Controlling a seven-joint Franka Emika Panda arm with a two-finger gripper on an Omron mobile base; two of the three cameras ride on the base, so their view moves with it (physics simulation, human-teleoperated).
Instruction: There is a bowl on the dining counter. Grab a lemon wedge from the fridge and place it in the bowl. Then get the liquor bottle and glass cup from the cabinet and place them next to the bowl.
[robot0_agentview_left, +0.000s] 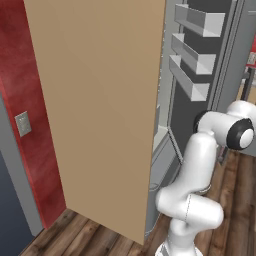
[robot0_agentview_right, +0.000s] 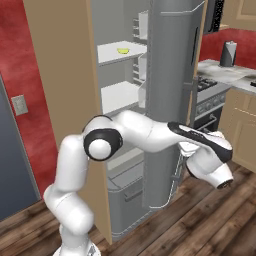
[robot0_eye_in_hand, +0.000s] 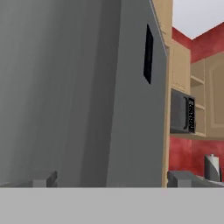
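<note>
The hand (robot0_eye_in_hand: 109, 178) is spread wide with nothing between its fingers; in the hand view its two dark fingertips (robot0_eye_in_hand: 43, 178) poke up at the bottom edge, right up against the grey outer face of the fridge door (robot0_eye_in_hand: 87, 87). In the right base view the white arm (robot0_agentview_right: 145, 132) stretches low across the front of the open fridge (robot0_agentview_right: 125, 95), its wrist down past the door's outer edge, and the fingers themselves are hidden there.

Just behind the arm, low in the fridge, sits the grey drawer (robot0_agentview_right: 125, 192). Above it come two white shelves, and on the upper shelf (robot0_agentview_right: 112, 54) lies the lemon wedge (robot0_agentview_right: 122, 50), a tiny yellow-green speck, well above the hand and back inside the fridge, with the open door standing between them.

From the left base view the tan side panel (robot0_agentview_left: 95, 100) blocks most of the fridge, with the door's inner bins (robot0_agentview_left: 192, 60) showing beyond it.

Farther right, past the door, there is a stove (robot0_agentview_right: 207, 87), a dark microwave (robot0_eye_in_hand: 181, 113) under tan cabinets (robot0_eye_in_hand: 210, 96), and a red wall (robot0_agentview_right: 10, 75).
</note>
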